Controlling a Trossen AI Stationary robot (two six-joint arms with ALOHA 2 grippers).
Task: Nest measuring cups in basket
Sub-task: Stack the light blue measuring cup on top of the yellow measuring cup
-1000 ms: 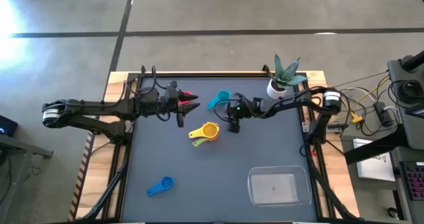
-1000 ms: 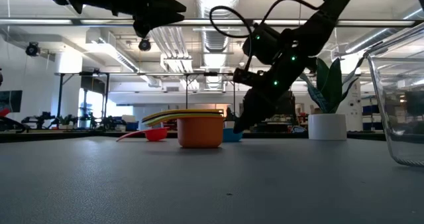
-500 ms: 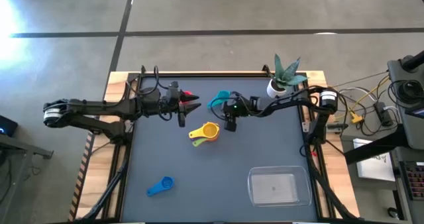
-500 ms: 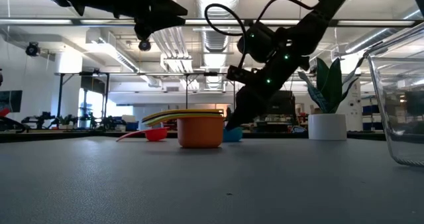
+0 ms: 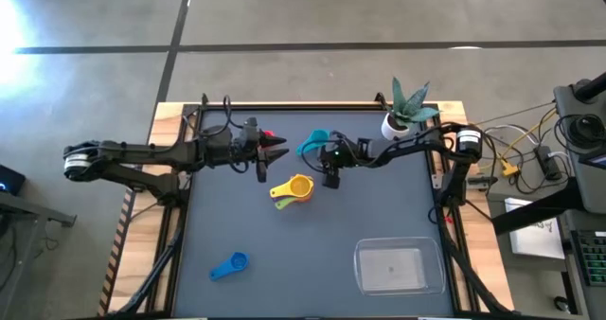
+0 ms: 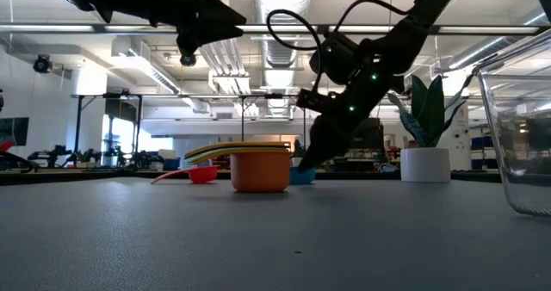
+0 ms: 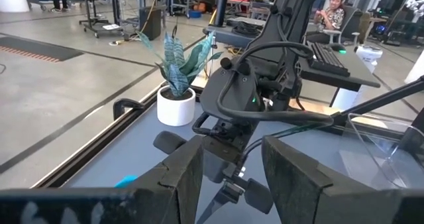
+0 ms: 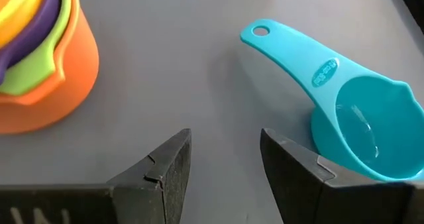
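Since the earlier frames, the right gripper has barely moved, and still hovers low between two cups; nothing else has shifted.

Left to right: the left gripper hangs at 11 o'clock from centre, its fingers parted around nothing, over the red cup. A blue cup lies alone at 7 o'clock. Near centre stands the nested stack, a glossy orange bowl holding green, purple and yellow scoops. At 12 o'clock the light blue cup lies mouth-up, smooth plastic, its flat handle pierced by a hole. The right gripper's fingers stand apart and empty. The basket, clear and round-cornered, sits empty at 5 o'clock.

Risk, as I judge it: a finger may nudge the slick cup or clip the stack.
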